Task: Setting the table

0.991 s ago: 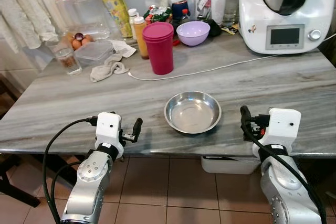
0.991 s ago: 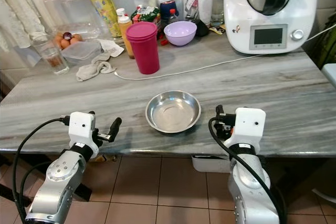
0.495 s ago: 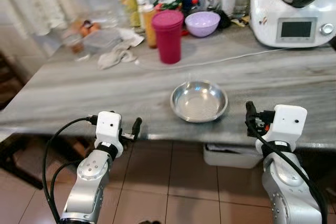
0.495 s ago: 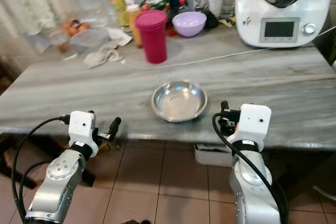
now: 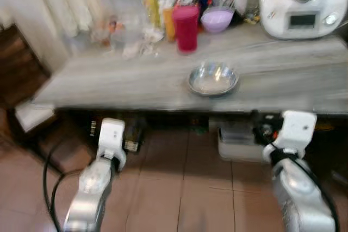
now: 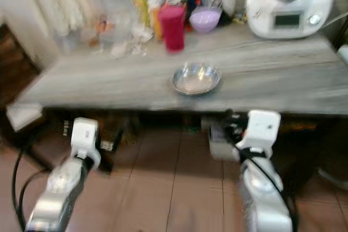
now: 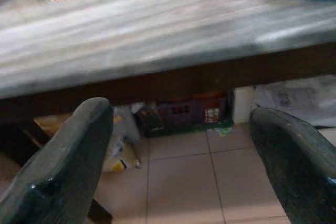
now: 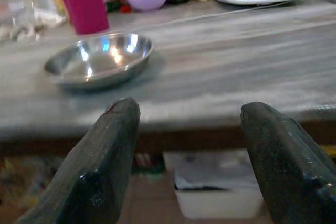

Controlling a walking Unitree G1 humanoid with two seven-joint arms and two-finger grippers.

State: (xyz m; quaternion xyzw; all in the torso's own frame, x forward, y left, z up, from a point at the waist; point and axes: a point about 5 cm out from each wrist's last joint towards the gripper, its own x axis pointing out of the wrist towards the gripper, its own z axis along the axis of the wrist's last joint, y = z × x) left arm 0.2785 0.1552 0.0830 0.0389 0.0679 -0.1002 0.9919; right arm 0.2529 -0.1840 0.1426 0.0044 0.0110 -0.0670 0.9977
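Left eye view is showing a blurred scene: the grey marble desk (image 5: pixel 136 80) is stretching across the upper half of the frame, and a steel bowl (image 5: pixel 213 79) is sitting on it near the front edge, right of centre. Behind the bowl, a pink cup (image 5: pixel 186 20) is standing upright, with a lilac bowl (image 5: pixel 218 19) just to its right and a white kitchen machine (image 5: pixel 302 1) in the upper right corner. Bottles and jars are crowding the upper left of the desk, too blurred to tell apart.

Both silver arms are reaching up from the bottom of the frame over the tiled floor (image 5: pixel 179 188), below the desk edge. The left tool (image 7: pixel 184 145) is holding its two black fingers (image 7: pixel 68 166) wide apart, gripping nothing, pointing under the desk. The right tool (image 8: pixel 189 145) is also spread wide and gripping nothing, aimed at the desk edge with the steel bowl ahead of it, well apart from the fingertips.
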